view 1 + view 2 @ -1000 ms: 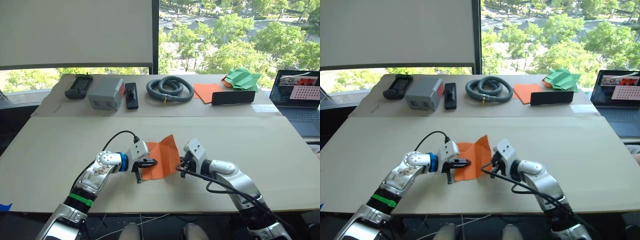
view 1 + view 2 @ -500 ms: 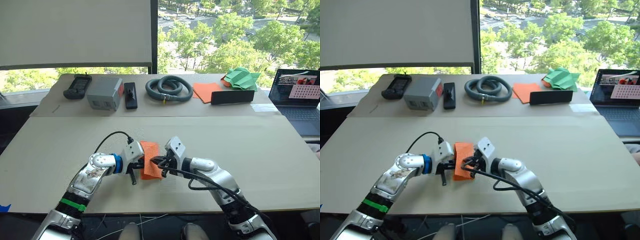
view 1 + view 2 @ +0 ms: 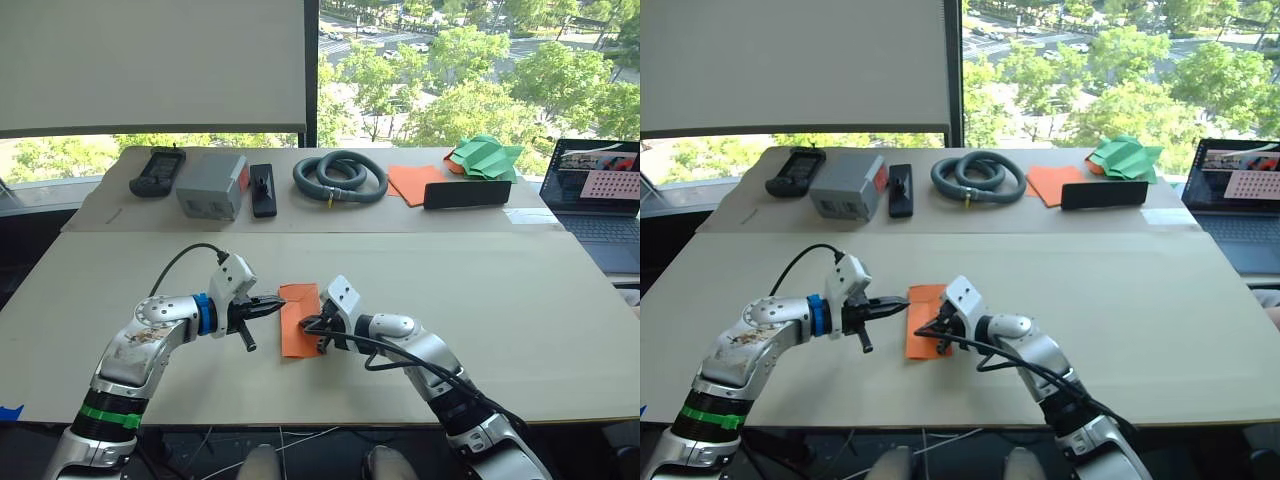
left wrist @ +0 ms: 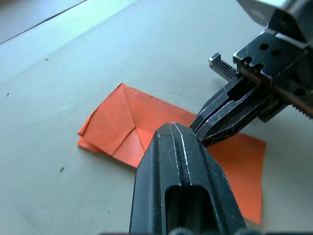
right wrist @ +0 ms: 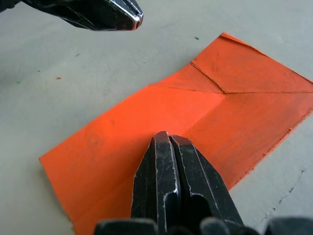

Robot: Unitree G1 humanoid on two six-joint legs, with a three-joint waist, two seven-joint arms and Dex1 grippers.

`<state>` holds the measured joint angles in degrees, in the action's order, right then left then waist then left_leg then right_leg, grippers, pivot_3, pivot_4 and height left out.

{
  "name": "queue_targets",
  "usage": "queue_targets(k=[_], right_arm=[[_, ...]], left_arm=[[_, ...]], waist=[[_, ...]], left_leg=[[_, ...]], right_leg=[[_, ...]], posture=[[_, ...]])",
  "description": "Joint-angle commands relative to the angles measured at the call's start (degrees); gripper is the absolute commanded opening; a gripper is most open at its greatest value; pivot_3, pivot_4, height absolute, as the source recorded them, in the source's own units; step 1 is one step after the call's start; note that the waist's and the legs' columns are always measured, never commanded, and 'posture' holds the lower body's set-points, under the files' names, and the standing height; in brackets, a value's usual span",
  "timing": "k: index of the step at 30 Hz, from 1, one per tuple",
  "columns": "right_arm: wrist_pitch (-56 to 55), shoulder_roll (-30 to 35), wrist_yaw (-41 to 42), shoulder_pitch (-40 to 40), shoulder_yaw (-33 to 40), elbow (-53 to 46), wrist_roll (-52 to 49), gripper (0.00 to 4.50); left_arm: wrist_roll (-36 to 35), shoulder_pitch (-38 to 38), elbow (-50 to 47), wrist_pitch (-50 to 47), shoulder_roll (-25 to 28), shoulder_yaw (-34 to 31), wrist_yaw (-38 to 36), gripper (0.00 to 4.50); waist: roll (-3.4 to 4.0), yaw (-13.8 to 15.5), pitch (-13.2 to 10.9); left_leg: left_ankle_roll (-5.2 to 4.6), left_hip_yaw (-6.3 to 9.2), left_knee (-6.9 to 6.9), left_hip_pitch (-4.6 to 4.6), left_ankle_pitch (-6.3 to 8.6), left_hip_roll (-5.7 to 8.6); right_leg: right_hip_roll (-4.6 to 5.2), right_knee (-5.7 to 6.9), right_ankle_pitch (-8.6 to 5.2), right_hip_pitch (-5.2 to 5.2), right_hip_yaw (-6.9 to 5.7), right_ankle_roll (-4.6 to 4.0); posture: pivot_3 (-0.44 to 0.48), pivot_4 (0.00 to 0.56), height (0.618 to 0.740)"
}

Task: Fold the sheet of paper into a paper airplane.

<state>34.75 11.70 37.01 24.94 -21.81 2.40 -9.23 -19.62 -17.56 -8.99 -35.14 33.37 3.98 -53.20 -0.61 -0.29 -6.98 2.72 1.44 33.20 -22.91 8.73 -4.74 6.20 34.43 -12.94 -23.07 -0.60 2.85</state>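
A: Where is the sheet of paper?
B: Flat on the worktop, folded into a narrow strip with creases at its far end, between the two grippers.
A: And the right gripper?
B: Its jaws are closed, empty, tips resting on top of the paper near the middle of its width.
A: The left gripper?
B: Jaws closed too, holding nothing, tips just beside the paper's left edge, pointing at it.
A: Any containers?
B: A grey box at the back, closed; contents can't be seen.
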Motion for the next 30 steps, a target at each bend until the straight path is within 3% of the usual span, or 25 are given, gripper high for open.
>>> queue_targets(k=[1,8,22,30], right_arm=[[1.0,0.4,-0.6,0.9,1.7,-0.6,0.2,0.02],[0.9,2.0,1.4,2.8,2.4,-2.2,-0.2,0.02],[-3.2,2.4,3.4,7.3,0.8,13.2,4.1,0.02],[-10.2,-0.3,3.1,15.1,2.6,27.1,5.3,0.02]], left_arm=[[2.8,1.1,5.5,3.4,0.0,4.5,-1.7,0.0],[7.5,1.3,10.2,9.3,0.4,9.6,-2.9,0.0],[10.0,3.8,8.5,11.0,1.3,11.6,-3.6,0.0],[9.7,5.2,6.4,9.8,1.5,11.1,-3.0,0.0]], waist=[[0.02,-0.1,0.0],[-0.01,0.2,0.0],[0.12,0.1,0.3],[0.14,-0.2,0.4]], left_leg=[[-0.17,0.0,0.0,0.0,-0.1,0.0],[-0.23,0.0,0.01,-0.08,-0.14,0.0],[0.03,0.0,0.01,0.08,0.02,-0.01],[0.03,0.01,0.01,0.1,0.02,0.0]], right_leg=[[-0.01,0.03,0.0,-0.01,0.01,0.0],[-0.02,0.03,-0.01,-0.07,0.02,-0.02],[-0.02,0.06,-0.02,0.02,0.03,-0.03],[-0.02,0.16,-0.03,0.01,0.04,-0.04]], posture=[[0.0,0.15,0.704],[0.0,0.15,0.704],[0.0,0.15,0.704],[0.0,0.15,0.704]])
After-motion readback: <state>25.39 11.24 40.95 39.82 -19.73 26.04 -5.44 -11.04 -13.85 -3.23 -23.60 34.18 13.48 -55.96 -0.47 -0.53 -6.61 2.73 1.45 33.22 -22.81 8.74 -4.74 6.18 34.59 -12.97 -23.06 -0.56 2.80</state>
